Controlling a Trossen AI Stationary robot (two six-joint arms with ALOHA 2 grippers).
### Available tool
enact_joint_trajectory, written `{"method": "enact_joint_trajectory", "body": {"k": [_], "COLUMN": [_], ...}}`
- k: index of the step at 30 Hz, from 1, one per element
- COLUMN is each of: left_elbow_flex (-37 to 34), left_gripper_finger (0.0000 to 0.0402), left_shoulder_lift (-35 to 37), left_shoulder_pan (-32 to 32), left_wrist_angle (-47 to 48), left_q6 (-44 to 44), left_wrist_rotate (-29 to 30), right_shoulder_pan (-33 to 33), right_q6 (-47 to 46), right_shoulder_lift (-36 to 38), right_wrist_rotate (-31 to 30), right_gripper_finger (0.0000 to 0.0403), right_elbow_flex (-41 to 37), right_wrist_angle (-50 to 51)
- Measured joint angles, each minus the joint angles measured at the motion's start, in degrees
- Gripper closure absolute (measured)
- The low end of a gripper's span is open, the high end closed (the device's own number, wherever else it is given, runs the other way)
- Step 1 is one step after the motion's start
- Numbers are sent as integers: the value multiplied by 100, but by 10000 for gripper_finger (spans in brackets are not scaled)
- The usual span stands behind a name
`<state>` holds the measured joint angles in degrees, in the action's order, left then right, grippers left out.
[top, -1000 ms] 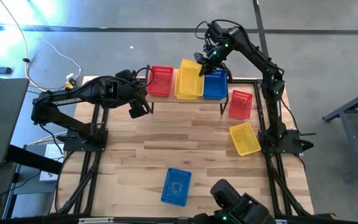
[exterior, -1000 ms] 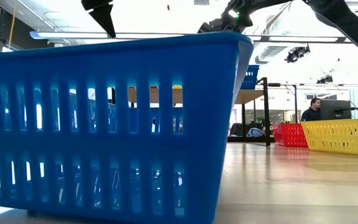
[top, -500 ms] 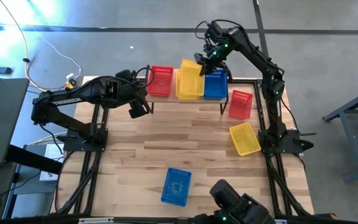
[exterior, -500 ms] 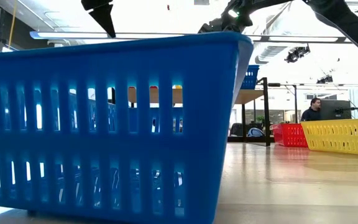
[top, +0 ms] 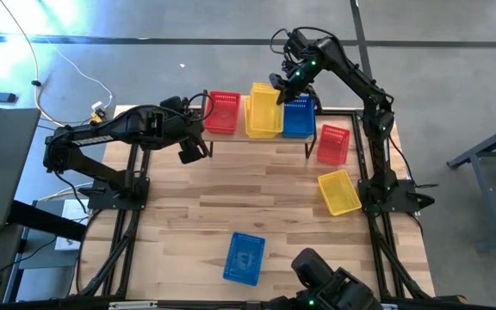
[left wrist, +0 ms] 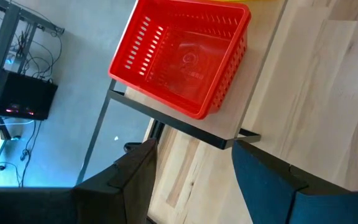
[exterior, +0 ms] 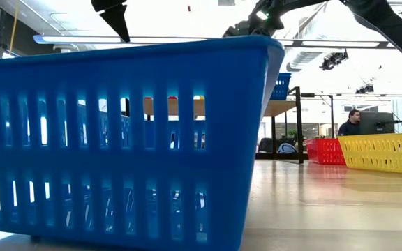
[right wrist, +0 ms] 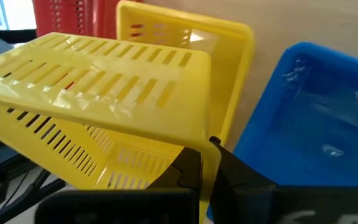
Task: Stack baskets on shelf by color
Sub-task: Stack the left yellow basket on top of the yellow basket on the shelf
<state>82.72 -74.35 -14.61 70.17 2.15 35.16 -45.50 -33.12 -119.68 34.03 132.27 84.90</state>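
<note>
The baskets are small, shallow, rectangular plastic trays with slotted mesh walls. On the shelf [top: 261,140], at the upper middle of the high view, three colours sit side by side: a red basket [top: 223,112], a yellow basket [top: 263,120] and a blue basket [top: 298,117]. The right pincer [top: 280,89] is closed on the rim of a tilted yellow basket [right wrist: 98,118], holding it over the yellow one already on the shelf; that makes two yellow there.

On the counter [top: 188,215] lie three more: a second red basket [top: 333,144] at the right edge, a loose yellow basket [top: 339,191] below it, and a second blue basket [top: 244,257] low in the middle. The count in view is two red, three yellow, two blue.

The left pincer [top: 193,151] hangs open and empty near the shelf's left end.
</note>
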Motion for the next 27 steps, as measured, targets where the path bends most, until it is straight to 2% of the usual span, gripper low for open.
{"method": "enact_joint_trajectory", "body": {"k": [4,13,22,27], "left_elbow_flex": [0,0,0,0], "left_gripper_finger": [202,202,202,202], "left_shoulder_lift": [0,0,0,0], "left_shoulder_pan": [0,0,0,0], "left_wrist_angle": [0,0,0,0], "left_q6": [0,0,13,151], "left_wrist_rotate": [0,-2,-2,-2], "right_shoulder_pan": [0,11,15,1], "right_q6": [5,131,205,184], "right_shoulder_lift": [0,2,4,4], "right_wrist_rotate": [219,239,165,157], "right_gripper_finger": [402,399,347,336], "right_elbow_flex": [0,0,0,0], "right_wrist_angle": [-2,2,13,13]}}
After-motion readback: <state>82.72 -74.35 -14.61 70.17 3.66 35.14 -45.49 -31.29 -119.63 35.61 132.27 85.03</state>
